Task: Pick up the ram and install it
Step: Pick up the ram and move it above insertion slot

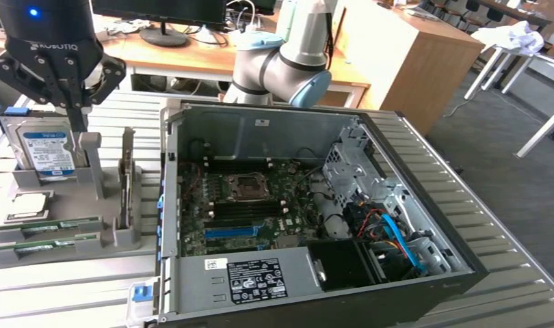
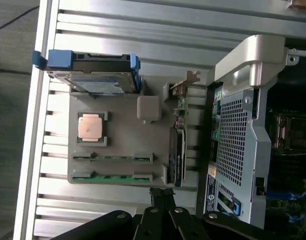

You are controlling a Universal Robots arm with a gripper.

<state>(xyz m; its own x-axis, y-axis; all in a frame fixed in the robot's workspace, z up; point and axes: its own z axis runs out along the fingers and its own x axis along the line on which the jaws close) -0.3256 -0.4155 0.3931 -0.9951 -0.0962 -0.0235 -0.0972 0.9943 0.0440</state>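
Note:
Two green ram sticks lie edge-up in slots at the front of a grey holder (image 1: 122, 236): one ram stick (image 1: 50, 226) (image 2: 112, 158) and a second one (image 1: 40, 244) (image 2: 112, 178) beside it. My gripper (image 1: 79, 125) (image 2: 162, 194) hangs above the holder's front part, near the right ends of the ram sticks, shut with nothing between its fingers. It stands well above the ram sticks. At the exterior view's right of the holder lies the open computer case (image 1: 167, 205), its motherboard (image 1: 249, 205) facing up.
The holder also carries a silver hard drive (image 1: 44, 150) (image 2: 95, 82) in a blue frame, a square processor (image 1: 26, 203) (image 2: 90, 127) and an upright card (image 1: 126, 178) (image 2: 177, 155). The robot's arm (image 1: 277, 65) rises behind the case. Everything sits on a slatted metal table (image 1: 67, 294).

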